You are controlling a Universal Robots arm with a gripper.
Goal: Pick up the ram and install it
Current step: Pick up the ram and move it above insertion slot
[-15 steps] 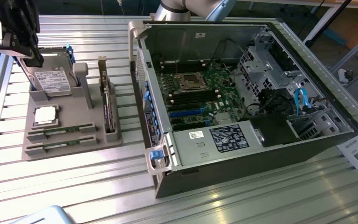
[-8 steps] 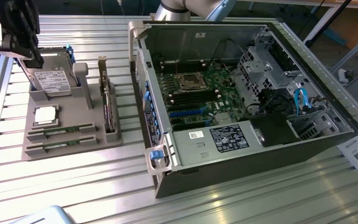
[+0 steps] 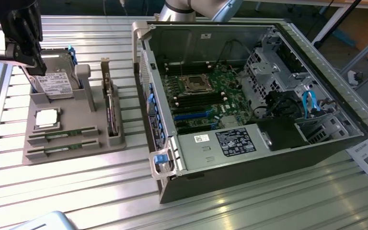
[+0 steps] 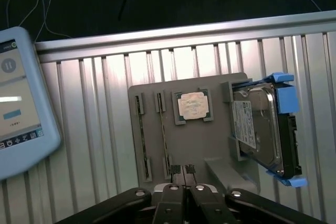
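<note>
The arm [image 3: 187, 8] is seen at the exterior view's upper edge, behind the open computer case [image 3: 254, 175]. Its black end effector [image 3: 38, 70] is pointed down above the hard-drive end of a grey holder [image 3: 82, 115], to the exterior view's left of the case on the slatted tabletop [image 3: 235, 211]. In the wrist view the end effector [image 4: 182, 170] is shown with fingers pressed together and nothing clamped, the tips hanging over the holder between the ram slots and the drive cradle. A black label [image 3: 235, 141] and a white sticker [image 3: 201, 138] are noted on the case's power-supply block, and a white label on the hard drive [image 3: 56, 82]; no text can be read. A tablet [image 4: 16, 103] is lit, its writing illegible. The case is laid on its side, with motherboard [image 3: 203, 96] and blue cables [image 3: 310, 103] exposed inside. The holder is loaded: the hard drive in blue rails at one end, an expansion card [image 3: 110, 108] stood on edge, a silver processor [image 3: 46, 119] in a square recess, the ram [image 3: 63, 133] lying in the slot just beside it, and a second stick [image 3: 63, 147] in the next slot.
</note>
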